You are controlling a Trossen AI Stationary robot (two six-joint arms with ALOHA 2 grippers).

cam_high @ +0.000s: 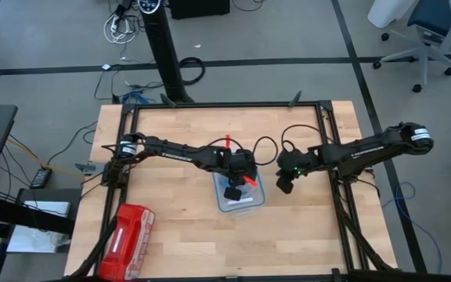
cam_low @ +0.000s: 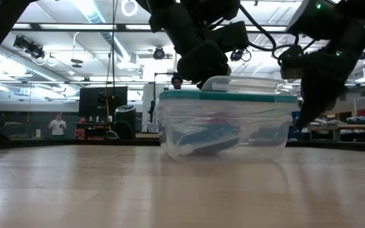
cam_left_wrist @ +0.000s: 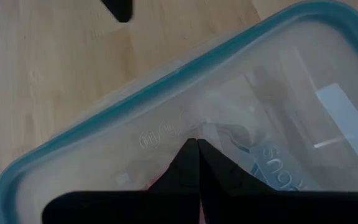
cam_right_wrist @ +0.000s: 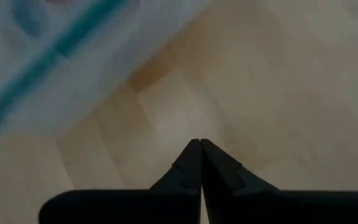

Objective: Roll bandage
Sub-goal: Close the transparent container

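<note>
Left pincer [cam_left_wrist: 197, 144] closed, empty, over container lid [cam_left_wrist: 166, 112].

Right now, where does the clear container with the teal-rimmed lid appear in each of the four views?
High view: clear container at table centre, partly under the left arm.
Low view: centre.
Left wrist view: its lid fills most of the picture.
Right wrist view: one blurred corner.
Shared landmark: the teal rim.

One wooden bench [cam_high: 178, 235]. Two dark arms, each ending in one gripper: the left gripper [cam_high: 232, 193] and the right gripper [cam_high: 285, 186]. One clear container [cam_low: 227, 130] with one teal-rimmed lid [cam_left_wrist: 166, 87]. One blue bandage [cam_low: 201, 136] inside it. One red pouch [cam_high: 128, 241]. Two people [cam_low: 57, 125] in the background.
</note>
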